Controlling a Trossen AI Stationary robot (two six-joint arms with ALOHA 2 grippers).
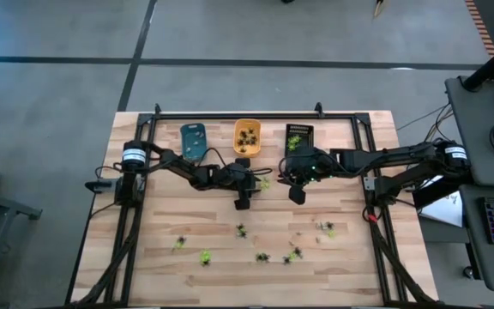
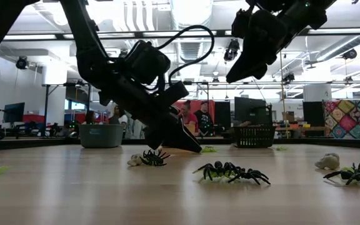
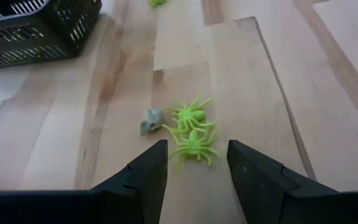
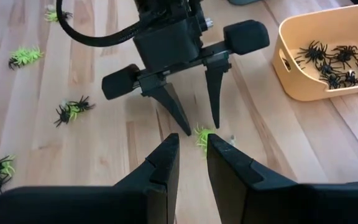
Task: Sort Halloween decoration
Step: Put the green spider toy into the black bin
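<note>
high: overhead | low: tabletop level | wrists: close; share green spiders (image 3: 191, 127)

Dark cabled arms (white base bands)

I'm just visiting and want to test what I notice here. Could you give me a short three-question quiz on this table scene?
1. True or false: the orange tray holds black spiders.
2. Which tool has its fingers spread on either side of two green spiders?
A. the left tool
B. the right tool
3. Fill in: the small piece touching those green spiders is ____ in colour.

Key
1. True.
2. A; the right tool hangs higher, fingers nearly together, nothing between them.
3. Grey: the grey piece.
</note>
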